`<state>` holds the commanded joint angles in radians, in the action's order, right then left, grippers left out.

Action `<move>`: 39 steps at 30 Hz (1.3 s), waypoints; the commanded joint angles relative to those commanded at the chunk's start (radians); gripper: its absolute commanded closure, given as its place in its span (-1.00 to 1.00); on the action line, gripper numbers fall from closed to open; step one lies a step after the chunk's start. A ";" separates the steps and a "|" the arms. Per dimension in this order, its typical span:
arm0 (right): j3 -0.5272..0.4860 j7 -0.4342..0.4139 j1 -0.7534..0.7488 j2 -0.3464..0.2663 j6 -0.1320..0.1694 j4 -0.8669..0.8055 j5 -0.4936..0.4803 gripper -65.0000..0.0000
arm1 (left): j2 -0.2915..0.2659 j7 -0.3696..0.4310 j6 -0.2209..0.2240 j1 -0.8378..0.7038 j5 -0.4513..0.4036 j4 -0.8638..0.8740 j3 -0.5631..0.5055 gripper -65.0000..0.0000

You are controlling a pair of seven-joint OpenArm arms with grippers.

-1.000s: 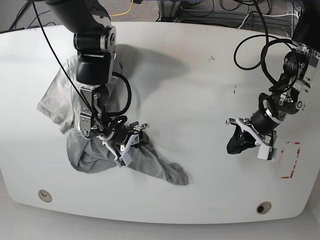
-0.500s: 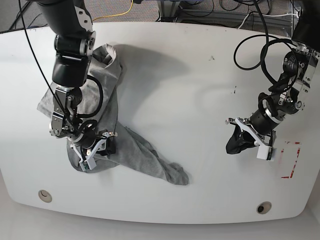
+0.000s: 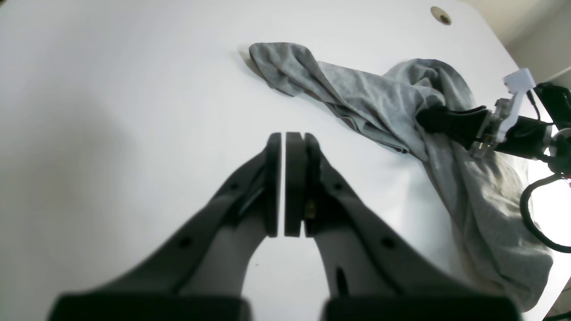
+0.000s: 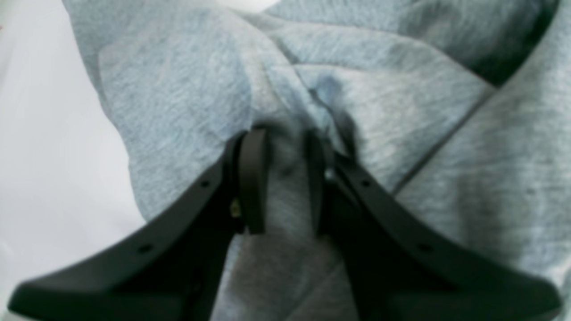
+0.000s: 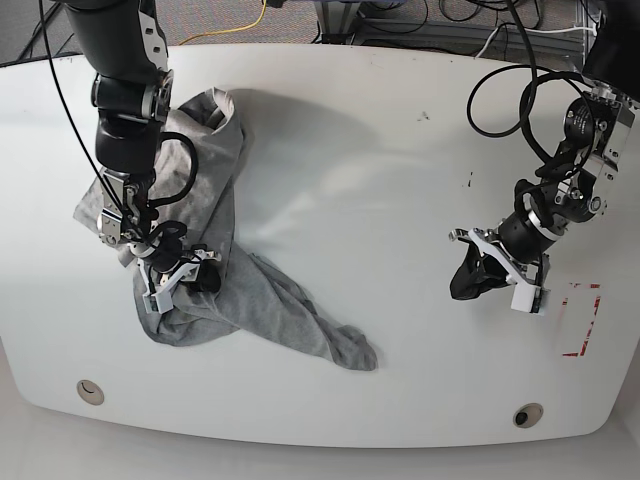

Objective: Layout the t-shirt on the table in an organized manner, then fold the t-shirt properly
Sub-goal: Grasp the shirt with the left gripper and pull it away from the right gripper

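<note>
The light grey t-shirt (image 5: 260, 290) lies crumpled on the left part of the white table (image 5: 350, 150), a narrow tail trailing toward the front middle. My right gripper (image 5: 200, 280) sits low on the bunched cloth. In the right wrist view its fingers (image 4: 252, 187) stand apart over the t-shirt (image 4: 379, 111). The left wrist view shows the t-shirt (image 3: 379, 102) across the table (image 3: 111, 111), with the right gripper (image 3: 439, 120) on it. My left gripper (image 5: 468, 280) is far to the right, shut and holding nothing, pads together (image 3: 284, 142) over bare table.
A red dashed mark (image 5: 585, 320) lies right of the left gripper. Grommet holes sit near the front edge (image 5: 90, 391) (image 5: 527, 414). Small dark specks (image 5: 469, 181) dot the table. Cables (image 5: 500, 40) run behind the back edge.
The right arm has swung left and back, uncovering the shirt's upper part. The left arm has barely moved.
</note>
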<state>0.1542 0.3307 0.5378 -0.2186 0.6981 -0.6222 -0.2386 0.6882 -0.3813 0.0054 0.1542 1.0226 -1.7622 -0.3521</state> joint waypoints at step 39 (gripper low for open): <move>-0.270 0.270 -0.233 0.161 0.000 -0.485 -0.002 0.51 | -0.003 -0.002 0.003 -0.095 0.006 0.109 0.064 0.52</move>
<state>-0.1158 0.6007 0.3046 -0.0575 0.6981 -1.1070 -0.2401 0.6851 -0.3828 0.0084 0.0591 1.0288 -1.6533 -0.2877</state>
